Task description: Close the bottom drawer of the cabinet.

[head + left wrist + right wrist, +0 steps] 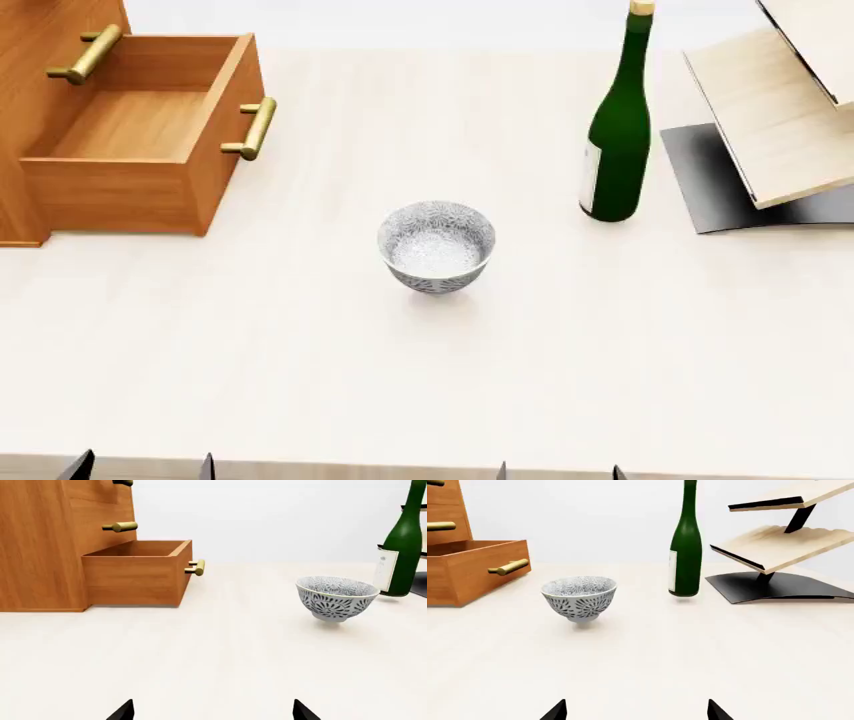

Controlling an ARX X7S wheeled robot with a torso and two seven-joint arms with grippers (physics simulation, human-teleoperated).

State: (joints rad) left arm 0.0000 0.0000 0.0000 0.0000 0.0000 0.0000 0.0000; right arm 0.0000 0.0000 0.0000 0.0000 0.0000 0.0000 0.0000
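The bottom drawer (134, 190) of the orange-brown cabinet (40, 40) stands pulled far out at the table's far left, empty inside, its brass bar handle (254, 128) facing right. It also shows in the left wrist view (133, 580) and the right wrist view (480, 572). A closed upper drawer's handle (84, 55) shows above it. My left gripper (140, 468) and right gripper (558, 472) sit at the table's near edge, both open and empty, far from the drawer. Only the fingertips (123, 711) (557, 711) show in the wrist views.
A patterned grey-white bowl (437, 246) stands mid-table. A green wine bottle (617, 130) stands upright at the back right. A pale wooden slanted rack (781, 110) on a black base sits at the far right. The table (400, 380) is pale wood.
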